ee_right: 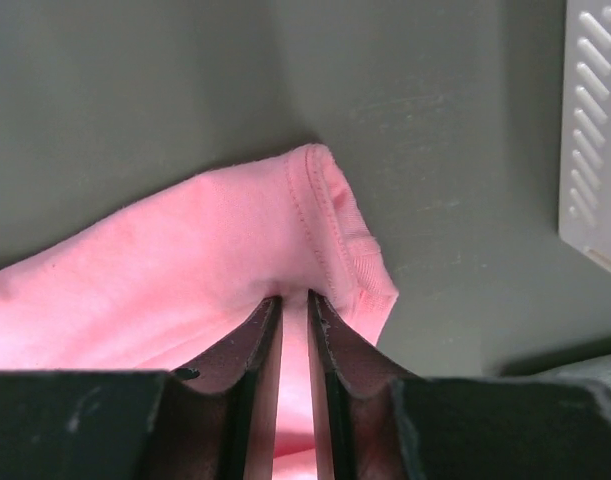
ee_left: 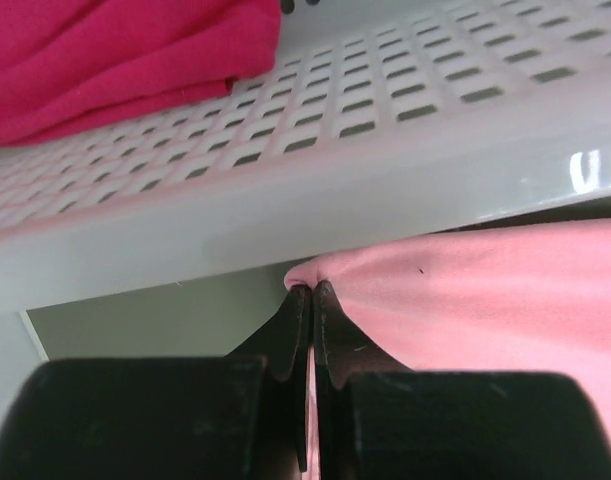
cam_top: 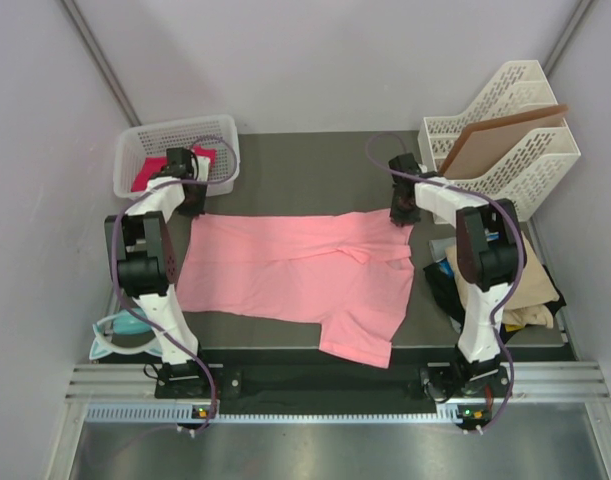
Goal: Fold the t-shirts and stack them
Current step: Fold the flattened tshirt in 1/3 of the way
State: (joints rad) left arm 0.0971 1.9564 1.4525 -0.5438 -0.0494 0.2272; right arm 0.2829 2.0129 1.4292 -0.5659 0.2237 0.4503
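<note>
A salmon pink t-shirt (cam_top: 295, 275) lies spread on the dark table (cam_top: 305, 170), with one sleeve hanging toward the near edge. My left gripper (cam_top: 193, 205) is at the shirt's far left corner, beside the basket. In the left wrist view this gripper (ee_left: 312, 288) is shut on a pinch of the pink cloth (ee_left: 485, 300). My right gripper (cam_top: 401, 218) is at the far right corner. In the right wrist view its jaws (ee_right: 295, 297) stand narrowly apart with a fold of the shirt (ee_right: 185, 260) pinched between them, close to a stitched hem.
A white mesh basket (cam_top: 175, 135) at the back left holds a magenta-pink t-shirt (cam_top: 145, 175). A white file rack (cam_top: 515, 110) with a brown board (cam_top: 500, 140) stands at the back right. A pile of tan and black shirts (cam_top: 525, 300) lies on the table's right side.
</note>
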